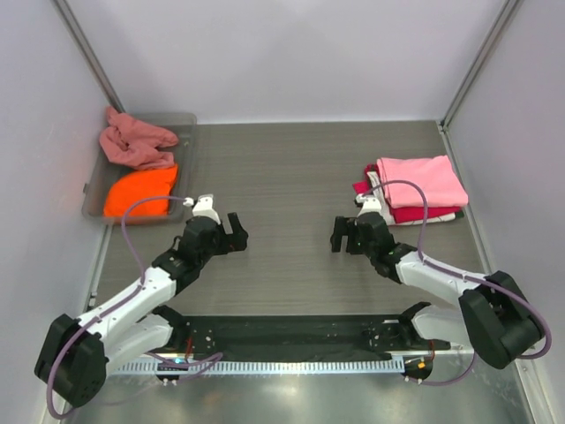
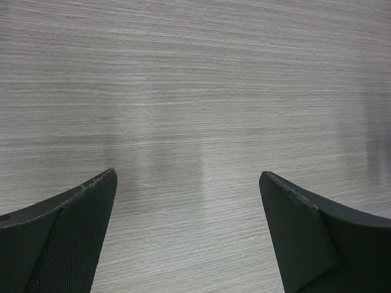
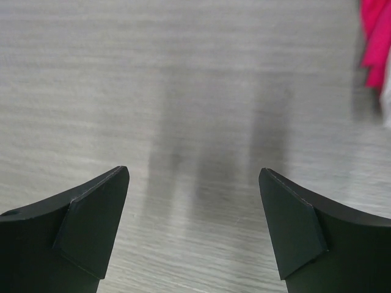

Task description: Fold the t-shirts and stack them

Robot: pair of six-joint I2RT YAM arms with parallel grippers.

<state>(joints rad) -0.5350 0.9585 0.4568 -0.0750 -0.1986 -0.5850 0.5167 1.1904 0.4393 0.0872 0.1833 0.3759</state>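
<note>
A folded stack lies at the right of the table: a light pink t-shirt (image 1: 422,181) on top, crimson red (image 1: 408,214), white (image 1: 444,217) and dark layers under it. A dusty rose t-shirt (image 1: 134,141) and an orange t-shirt (image 1: 141,193) lie crumpled in the grey tray (image 1: 186,157) at the left. My left gripper (image 1: 235,234) is open and empty over bare table, right of the tray. My right gripper (image 1: 342,235) is open and empty, left of the stack. The red edge of the stack shows in the right wrist view (image 3: 376,43).
White walls close in the back and both sides. A black rail (image 1: 291,337) with the arm bases runs along the near edge. The wood-grain table (image 1: 282,177) stretches between tray and stack.
</note>
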